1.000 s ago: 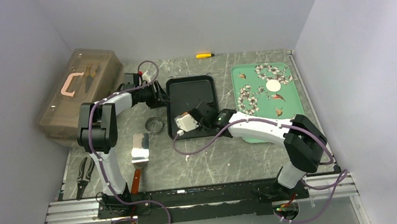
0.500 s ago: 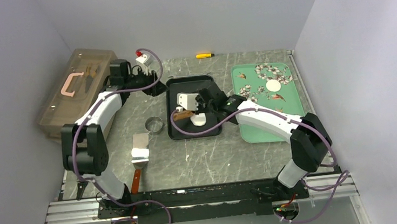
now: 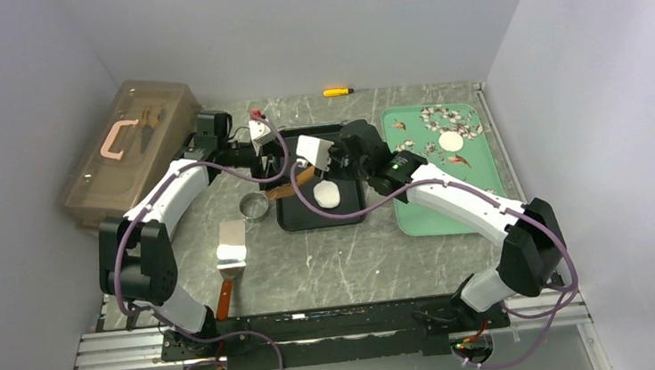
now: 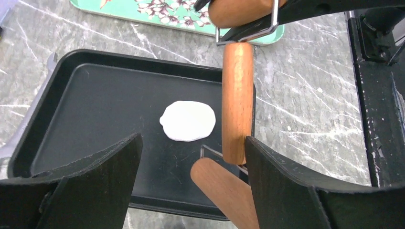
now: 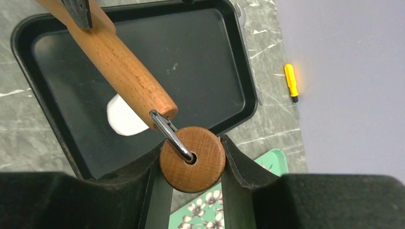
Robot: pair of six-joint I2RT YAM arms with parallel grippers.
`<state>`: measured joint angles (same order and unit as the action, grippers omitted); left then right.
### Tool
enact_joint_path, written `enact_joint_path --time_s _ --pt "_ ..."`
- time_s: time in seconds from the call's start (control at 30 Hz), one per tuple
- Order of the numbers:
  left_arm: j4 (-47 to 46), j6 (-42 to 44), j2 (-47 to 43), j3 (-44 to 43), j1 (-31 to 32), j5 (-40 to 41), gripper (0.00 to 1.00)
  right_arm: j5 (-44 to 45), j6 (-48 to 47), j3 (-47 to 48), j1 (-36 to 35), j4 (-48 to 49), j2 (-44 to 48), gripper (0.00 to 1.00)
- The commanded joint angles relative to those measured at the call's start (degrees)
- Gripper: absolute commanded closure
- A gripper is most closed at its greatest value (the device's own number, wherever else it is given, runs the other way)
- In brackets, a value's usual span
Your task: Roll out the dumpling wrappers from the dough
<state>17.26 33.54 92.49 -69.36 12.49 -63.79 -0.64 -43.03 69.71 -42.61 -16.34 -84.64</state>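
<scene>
the flat white oval of dough [image 4: 187, 121] is found in the black rectangular tray [image 4: 95, 109], ahead of the spread left hand [image 4: 191, 143]; the brown wooden roller [image 4: 237, 100], pinched by the right hand [image 5: 192, 160], is held alongside.

white-shelled, black-jointed left arm [image 3: 167, 185] and right arm [image 3: 460, 205] | thin purple cables [image 3: 326, 210] looped along both | matte black wedge-shaped fingers [image 4: 86, 186]
</scene>
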Motion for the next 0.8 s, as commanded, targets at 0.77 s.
enact_joint_path --time_s 0.77 --pt "8.84 5.92 -3.98 -8.03 7.20 12.56 0.17 -6.79 19.16 7.11 2.69 7.07 0.80 1.00"
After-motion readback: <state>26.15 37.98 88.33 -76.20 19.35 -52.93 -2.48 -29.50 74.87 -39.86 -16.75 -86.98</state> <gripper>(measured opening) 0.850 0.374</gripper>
